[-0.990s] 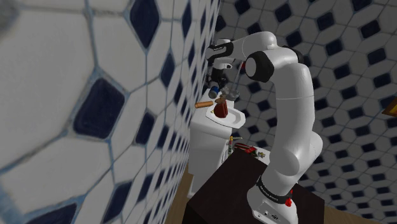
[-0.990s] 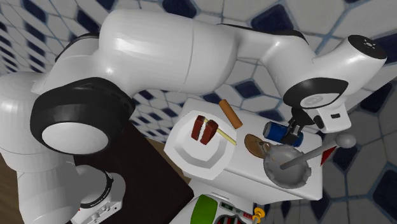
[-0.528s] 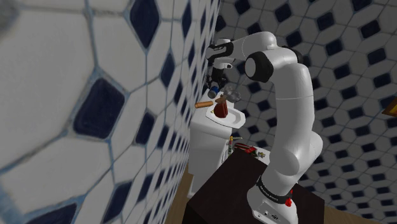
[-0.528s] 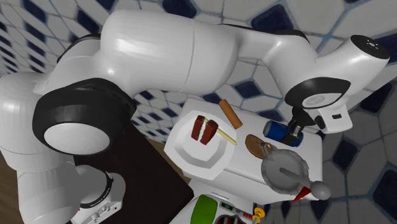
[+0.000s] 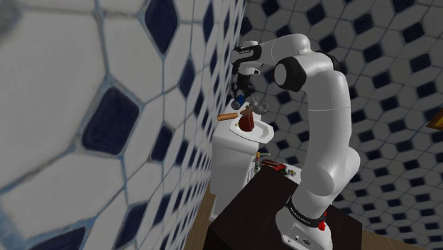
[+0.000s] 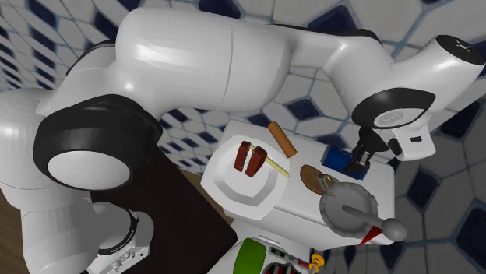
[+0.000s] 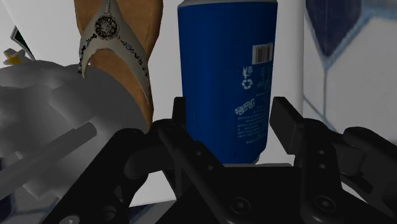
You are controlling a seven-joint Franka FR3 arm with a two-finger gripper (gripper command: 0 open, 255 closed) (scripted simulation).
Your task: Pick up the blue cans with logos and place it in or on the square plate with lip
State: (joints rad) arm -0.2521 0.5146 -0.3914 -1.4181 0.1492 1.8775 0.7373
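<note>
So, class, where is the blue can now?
In the second exterior view, the blue can is at the white top's right side, beside the brown sandal.

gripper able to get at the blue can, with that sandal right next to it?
Looks like yes. The gripper is down over the blue can, its fingers seemingly clasping both sides. The brown sandal lies alongside, outside the fingers, not blocking.

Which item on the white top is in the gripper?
The blue can, clasped by the gripper; the brown sandal and grey ladle lie beside it.
</note>
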